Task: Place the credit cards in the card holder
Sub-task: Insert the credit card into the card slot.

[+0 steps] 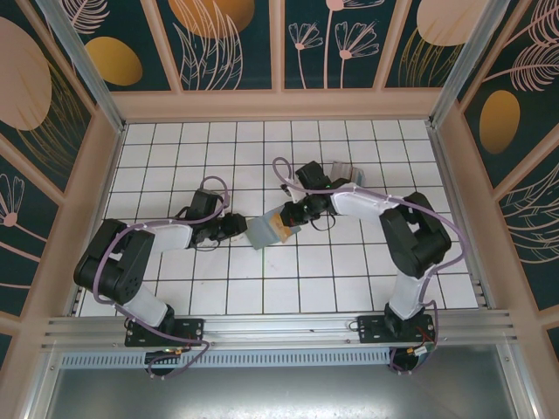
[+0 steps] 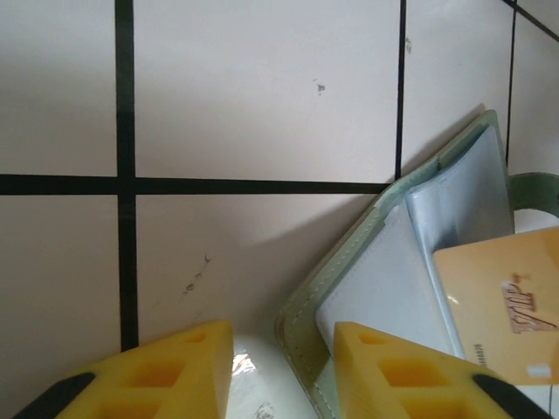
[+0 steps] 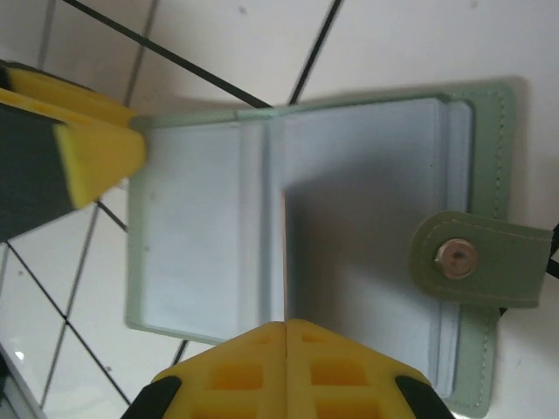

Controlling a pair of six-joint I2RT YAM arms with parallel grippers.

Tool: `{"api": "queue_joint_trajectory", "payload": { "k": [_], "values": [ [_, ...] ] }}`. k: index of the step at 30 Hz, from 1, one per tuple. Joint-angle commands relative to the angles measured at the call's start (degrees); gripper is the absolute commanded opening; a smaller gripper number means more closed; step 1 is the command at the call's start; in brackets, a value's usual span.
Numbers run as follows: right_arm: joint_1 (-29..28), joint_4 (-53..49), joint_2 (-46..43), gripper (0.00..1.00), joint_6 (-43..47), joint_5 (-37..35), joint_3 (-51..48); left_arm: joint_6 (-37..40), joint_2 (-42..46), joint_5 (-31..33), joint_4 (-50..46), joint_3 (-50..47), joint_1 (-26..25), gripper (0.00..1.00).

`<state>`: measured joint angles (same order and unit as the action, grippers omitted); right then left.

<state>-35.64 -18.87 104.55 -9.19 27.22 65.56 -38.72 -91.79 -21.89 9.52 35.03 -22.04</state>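
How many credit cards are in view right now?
1. A tan-orange credit card is pinched in the right gripper, over the open card holder. More may be hidden in the clear stand farther back; its contents are too small to tell.

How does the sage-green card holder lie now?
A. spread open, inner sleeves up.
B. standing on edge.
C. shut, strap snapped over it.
A: the card holder lies spread open on the tiles, pale sleeves up, snap strap loose at its side; the right gripper holds a credit card over it.
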Motion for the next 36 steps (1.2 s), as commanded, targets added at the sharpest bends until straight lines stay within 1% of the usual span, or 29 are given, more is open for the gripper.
{"api": "queue_joint_trajectory", "payload": {
  "k": [1, 3, 5, 8, 13, 15, 20, 25, 29, 33, 36],
  "values": [
    [0.5, -0.2, 1.9, 0.00, 2.5, 2.9, 2.8, 0.5, -1.1, -1.0, -3.5, -1.6, -0.4, 0.34],
    [0.6, -0.5, 3.5, 0.00, 2.5, 5.5, 3.2, 0.4, -1.2, -1.2, -3.2, -1.7, -0.4, 0.32],
    [0.6, -0.6, 5.1, 0.00, 2.8, 8.5, 3.6, 0.2, -1.3, -2.6, -1.5, -2.2, -0.4, 0.27],
    [0.9, 0.4, 5.8, 0.00, 2.4, 9.5, 3.4, 0.5, -1.9, -3.7, -0.8, -1.6, -0.4, 0.20],
    [3.1, 2.0, 6.6, 0.00, 0.0, 14.8, 3.5, 0.5, -1.6, -3.0, -0.6, -0.9, -0.4, 0.11],
    [3.5, 3.2, 6.4, 0.00, -1.1, 16.2, 2.9, 1.1, -2.0, -2.2, -1.4, 0.0, -0.4, 0.09],
    [3.8, 8.3, 5.6, 0.00, -6.5, 18.4, 0.7, 1.4, -3.5, -2.3, -1.9, 1.2, -0.4, 0.08],
    [3.9, 13.2, 5.4, 0.00, -11.7, 17.6, -2.4, 1.3, -4.1, -2.0, -2.3, 2.0, -0.4, 0.08],
    [3.9, 12.9, 5.2, 0.00, -11.6, 16.1, -3.5, 1.5, -4.5, -1.8, -2.6, 2.3, -0.4, 0.08],
    [4.0, 13.5, 5.3, 0.00, -12.6, 16.5, -4.4, 1.0, -4.5, -1.8, -2.3, 2.0, -0.4, 0.08],
    [4.0, 17.5, 4.6, 0.00, -15.7, 16.9, -6.7, 1.2, -4.9, -1.9, -2.6, 2.4, -0.4, 0.08]
  ]
}}
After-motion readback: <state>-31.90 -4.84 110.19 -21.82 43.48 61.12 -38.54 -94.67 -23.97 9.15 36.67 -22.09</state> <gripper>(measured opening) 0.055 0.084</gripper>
